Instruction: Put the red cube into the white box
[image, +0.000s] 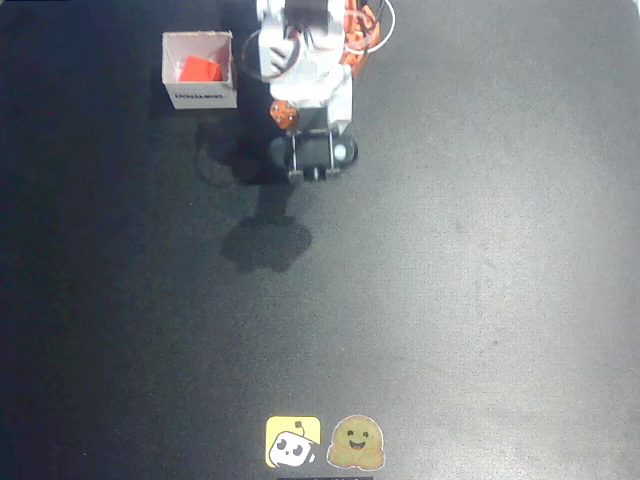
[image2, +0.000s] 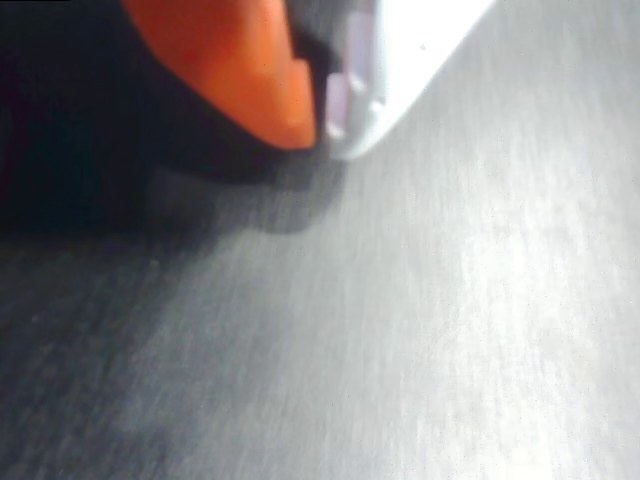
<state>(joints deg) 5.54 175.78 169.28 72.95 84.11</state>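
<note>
In the overhead view the white box (image: 199, 70) stands at the top left of the dark table, with dark printed text on its near wall. The red cube (image: 200, 69) lies inside it. The white and orange arm (image: 312, 95) is folded up at the top centre, to the right of the box and apart from it. In the wrist view my gripper (image2: 322, 135) hangs over bare table, its orange finger (image2: 240, 70) and white finger (image2: 400, 60) meeting at their tips. It is shut with nothing between the fingers.
Two stickers lie at the table's near edge in the overhead view: a yellow one (image: 293, 442) and a tan smiling face (image: 356, 444). The arm's shadow (image: 265, 240) falls on the dark mat below it.
</note>
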